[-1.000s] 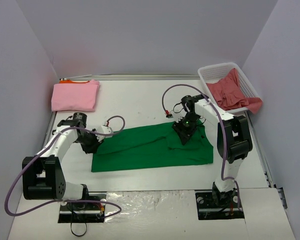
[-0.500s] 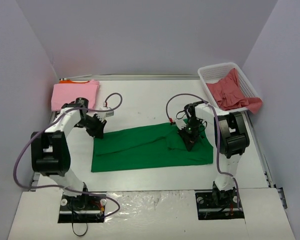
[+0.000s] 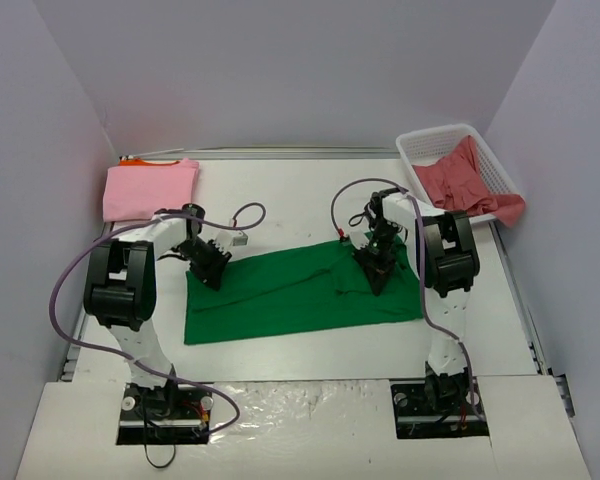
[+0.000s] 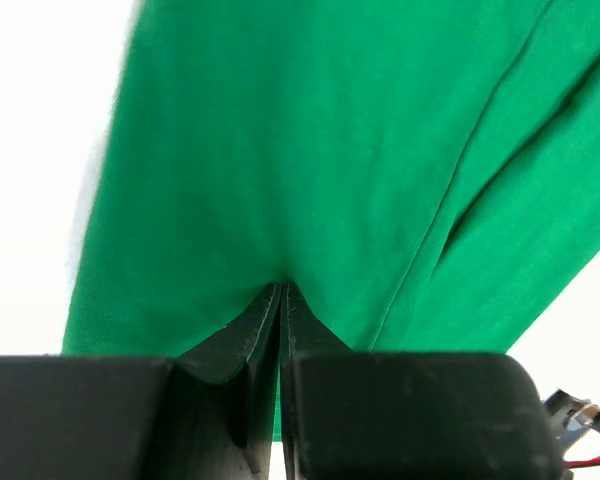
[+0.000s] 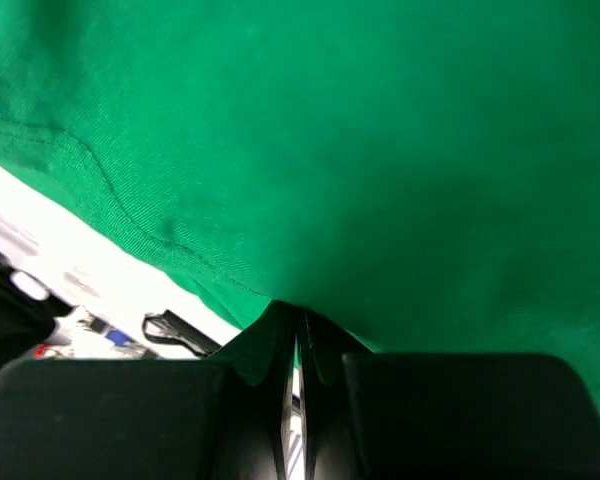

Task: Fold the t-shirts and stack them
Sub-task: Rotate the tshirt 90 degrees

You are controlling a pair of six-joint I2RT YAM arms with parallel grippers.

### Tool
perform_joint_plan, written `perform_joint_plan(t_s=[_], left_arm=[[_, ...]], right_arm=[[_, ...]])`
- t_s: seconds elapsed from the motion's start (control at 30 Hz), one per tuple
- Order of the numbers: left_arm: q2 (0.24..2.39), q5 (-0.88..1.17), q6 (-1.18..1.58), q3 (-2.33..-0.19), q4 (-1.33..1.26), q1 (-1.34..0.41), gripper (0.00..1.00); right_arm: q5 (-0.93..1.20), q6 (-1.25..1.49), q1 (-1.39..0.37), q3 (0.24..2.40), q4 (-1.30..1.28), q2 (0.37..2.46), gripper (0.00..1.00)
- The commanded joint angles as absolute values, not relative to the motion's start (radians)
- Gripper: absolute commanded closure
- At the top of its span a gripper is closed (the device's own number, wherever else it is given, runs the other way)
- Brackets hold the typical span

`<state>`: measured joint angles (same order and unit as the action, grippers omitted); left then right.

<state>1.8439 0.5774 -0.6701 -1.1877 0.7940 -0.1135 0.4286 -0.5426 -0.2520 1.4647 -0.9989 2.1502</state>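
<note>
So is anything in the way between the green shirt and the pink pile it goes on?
Nothing loose lies on the white table between the bright green cloth t-shirt and the folded light pink t-shirt. Only the robot's own left arm and purple cable cross that gap.

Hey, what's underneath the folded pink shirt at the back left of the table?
Only a thin orange strip of cloth shows along the far edge of the pink shirt, likely another shirt. The rest is covered, so its fold, or anything else beneath, cannot be seen.
</note>
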Motion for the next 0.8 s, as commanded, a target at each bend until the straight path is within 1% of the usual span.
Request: perform_joint_plan(t_s=[0.0,0.03,0.07,0.1,0.13,0.17,0.2,0.23,0.27,0.3,0.33,0.47,0.67,0.77], left_arm=[[1.849,0.41,-0.676,-1.12,0.794,-0.135,0.98],[1.838,0.402,-0.684,-1.124,0.828,-0.141,0.98],[1.838,0.385,-0.686,-1.126,0.845,-0.153,0.98],[1.841,0.353,-0.69,-1.132,0.865,-0.172,0.98],[1.844,0.344,-0.698,-1.132,0.905,-0.181,0.98],[1.845,0.336,-0.709,-1.132,0.919,-0.189,0.98],[1.848,0.316,-0.715,-1.128,0.934,-0.196,0.98],[1.85,0.305,-0.721,-1.114,0.962,-0.216,0.98],[1.848,0.298,-0.73,-1.106,0.975,-0.228,0.97],[1.844,0.29,-0.733,-1.098,0.989,-0.242,0.98],[1.841,0.29,-0.736,-1.086,1.011,-0.271,0.98],[1.821,0.325,-0.742,-1.08,1.043,-0.377,0.98],[1.934,0.342,-0.709,-1.161,1.077,-0.558,0.98],[1.976,0.342,-0.68,-1.193,1.078,-0.589,0.97]], right_arm=[[0.337,-0.534,-0.23,1.624,-0.871,2.27,1.0],[0.341,-0.529,-0.223,1.746,-0.885,2.337,1.0],[0.339,-0.509,-0.221,1.817,-0.919,2.379,1.0],[0.331,-0.496,-0.219,1.894,-0.936,2.47,1.0],[0.33,-0.485,-0.218,2.055,-0.955,2.515,1.0],[0.321,-0.473,-0.218,2.144,-0.989,2.567,1.0],[0.315,-0.444,-0.218,2.233,-1.005,2.671,1.0],[0.305,-0.431,-0.219,2.422,-1.024,2.722,1.0],[0.281,-0.419,-0.221,2.519,-1.044,2.777,1.0],[0.259,-0.41,-0.228,2.573,-1.017,2.818,1.0],[0.238,-0.405,-0.244,2.571,-0.935,2.819,1.0],[0.225,-0.387,-0.287,2.597,-0.784,2.824,1.0],[0.157,-0.342,-0.331,2.583,-0.542,2.789,1.0],[0.129,-0.324,-0.339,2.602,-0.49,2.793,1.0]])
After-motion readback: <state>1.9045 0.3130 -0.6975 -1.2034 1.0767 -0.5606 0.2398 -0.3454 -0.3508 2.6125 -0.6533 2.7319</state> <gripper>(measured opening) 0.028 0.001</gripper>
